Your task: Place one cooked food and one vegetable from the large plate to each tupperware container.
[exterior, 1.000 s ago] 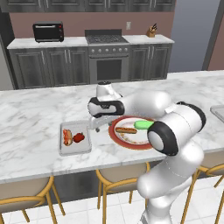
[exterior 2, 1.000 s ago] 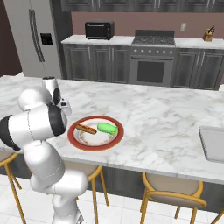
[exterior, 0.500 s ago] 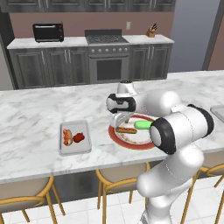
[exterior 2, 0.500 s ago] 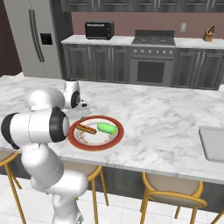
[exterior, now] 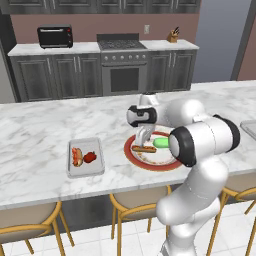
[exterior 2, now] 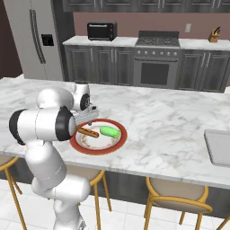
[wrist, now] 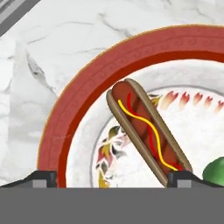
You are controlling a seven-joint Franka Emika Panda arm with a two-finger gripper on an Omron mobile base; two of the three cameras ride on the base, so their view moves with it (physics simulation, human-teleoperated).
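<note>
Gripper (wrist: 112, 178) spread wide, empty, above the large plate (wrist: 78, 87); the hot dog (wrist: 148, 133) lies diagonally ahead of its fingertips.

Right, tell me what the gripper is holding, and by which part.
Nothing is held. The gripper is open above the hot dog on the plate, its fingertips clear of it.

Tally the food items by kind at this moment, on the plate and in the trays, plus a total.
Hot dogs: 2, one on the large plate at, one in the left tupperware container at.
Green vegetable on the plate: 1.
Red vegetable in that container: 1.
Total: 4 food items.
</note>
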